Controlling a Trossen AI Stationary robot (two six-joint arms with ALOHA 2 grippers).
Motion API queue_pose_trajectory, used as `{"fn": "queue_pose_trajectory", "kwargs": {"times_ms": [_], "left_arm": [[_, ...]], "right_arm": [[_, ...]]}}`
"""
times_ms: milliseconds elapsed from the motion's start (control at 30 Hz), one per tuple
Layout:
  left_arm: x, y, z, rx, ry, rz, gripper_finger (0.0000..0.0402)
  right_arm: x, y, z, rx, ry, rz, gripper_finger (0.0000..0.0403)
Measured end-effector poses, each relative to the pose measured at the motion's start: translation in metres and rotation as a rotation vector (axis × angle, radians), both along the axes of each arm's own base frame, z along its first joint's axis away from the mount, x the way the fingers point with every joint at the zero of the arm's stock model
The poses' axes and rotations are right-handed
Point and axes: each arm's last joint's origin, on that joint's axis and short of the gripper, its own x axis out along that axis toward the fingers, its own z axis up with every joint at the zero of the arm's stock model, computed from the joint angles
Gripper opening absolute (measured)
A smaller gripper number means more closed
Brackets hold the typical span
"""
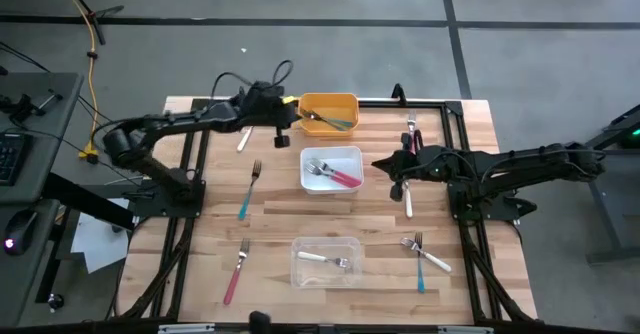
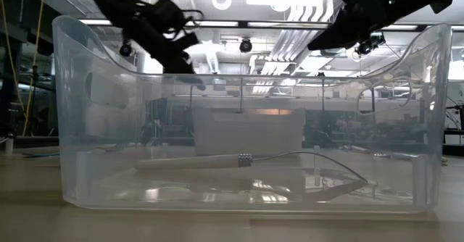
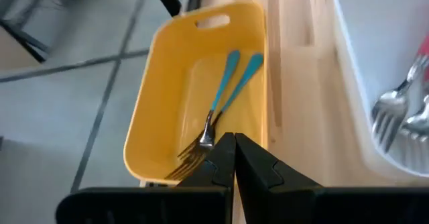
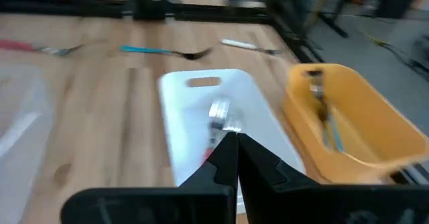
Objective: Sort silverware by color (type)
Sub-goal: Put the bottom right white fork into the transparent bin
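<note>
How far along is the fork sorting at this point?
Partly done. The orange bin holds two teal forks, the white bin pink-handled forks, the clear bin one white fork. Nothing is in hand: the left hand is shut and empty beside the orange bin, the right hand shut and empty near the white bin. About seven forks remain loose on the table.

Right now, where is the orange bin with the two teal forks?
In the high view the orange bin sits at the table's far edge, just behind the white bin, with the shut left gripper beside it.
</note>
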Motion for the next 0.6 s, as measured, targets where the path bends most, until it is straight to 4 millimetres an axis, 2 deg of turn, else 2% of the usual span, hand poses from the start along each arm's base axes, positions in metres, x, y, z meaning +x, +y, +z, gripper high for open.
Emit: {"fn": "queue_pose_trajectory", "kwargs": {"times_ms": [133,233,467,600], "left_arm": [[-0.022,-0.022,-0.005,-0.030,-0.151,0.048,0.0001],[-0.033,-0.040,-0.008,-0.059,-0.244,0.048,0.0001],[-0.049,-0.081,-0.015,-0.092,-0.422,-0.023,0.0001],[-0.053,-0.097,-0.021,-0.116,-0.502,-0.073,0.0001]], "right_arm": [[0.000,-0.001,-0.006,0.026,0.043,-0.068,0.0000],[-0.001,0.004,-0.006,0.121,0.120,-0.071,0.0005],[-0.005,0.038,-0.007,0.307,0.367,-0.093,0.0021],[-0.008,0.061,-0.012,0.384,0.540,-0.147,0.0035]]}}
